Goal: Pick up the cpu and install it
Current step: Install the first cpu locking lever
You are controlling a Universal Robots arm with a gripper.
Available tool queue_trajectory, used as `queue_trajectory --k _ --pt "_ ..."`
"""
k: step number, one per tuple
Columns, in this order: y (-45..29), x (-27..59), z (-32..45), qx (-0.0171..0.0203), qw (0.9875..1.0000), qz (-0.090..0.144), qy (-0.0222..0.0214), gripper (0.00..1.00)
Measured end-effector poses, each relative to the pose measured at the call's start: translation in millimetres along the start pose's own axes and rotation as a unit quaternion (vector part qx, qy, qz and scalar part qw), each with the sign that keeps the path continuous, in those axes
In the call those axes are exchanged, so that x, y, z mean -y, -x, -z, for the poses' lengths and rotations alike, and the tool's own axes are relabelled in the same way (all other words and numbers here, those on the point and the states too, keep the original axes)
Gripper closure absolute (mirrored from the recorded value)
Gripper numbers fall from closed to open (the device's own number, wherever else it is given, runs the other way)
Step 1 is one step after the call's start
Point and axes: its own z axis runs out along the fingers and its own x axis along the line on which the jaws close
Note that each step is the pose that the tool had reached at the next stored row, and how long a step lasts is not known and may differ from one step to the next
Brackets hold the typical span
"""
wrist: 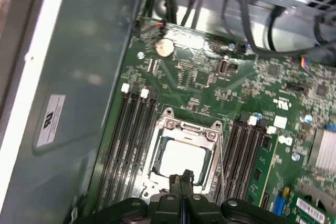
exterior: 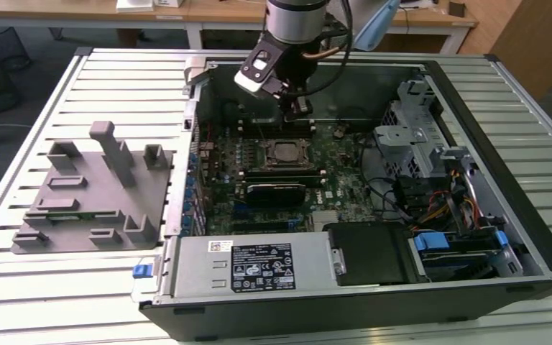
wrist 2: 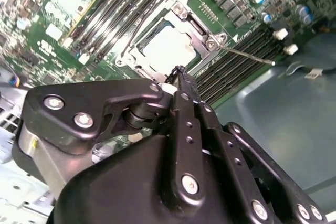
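**One arm poised over the open computer, chip already in its socket**

One black two-fingered gripper (exterior: 300, 108) hangs inside the open black computer case (exterior: 506, 215), its fingers pressed together with nothing between them; in both wrist views the fingertips (wrist: 184, 178) meet in a single narrow point. Directly beneath that point lies the cpu (wrist: 181, 157), a small flat square chip with a pale silver-grey top, seated inside the square metal socket frame (wrist: 185, 127) on the green motherboard (wrist: 294, 93). The gripper tip sits just above the chip's near edge; whether it touches the chip I cannot tell. In the second wrist view the cpu (wrist 2: 167, 45) shows beyond the gripper's tip (wrist 2: 179, 72), and a thin metal lever (wrist 2: 247, 55) runs out from the frame's corner over the dark memory slots (wrist 2: 236, 56) beside it. Well away from the gripper, outside the case on the slatted white table (exterior: 55, 287), rests a grey plastic tray with upright blocks (exterior: 89, 201).
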Motion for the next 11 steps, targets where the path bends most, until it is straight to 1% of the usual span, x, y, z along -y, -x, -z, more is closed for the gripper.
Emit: queue_trajectory --k 3,9,11 --pt "-0.1 0.0 -0.5 -0.0001 0.9998 0.021 -0.0003 0.89" --pt "-0.5 1.4 -1.1 -0.0002 0.9993 0.037 -0.0006 0.89" --pt "-0.6 1.7 -1.1 -0.0005 0.9990 0.045 -0.0006 0.89"
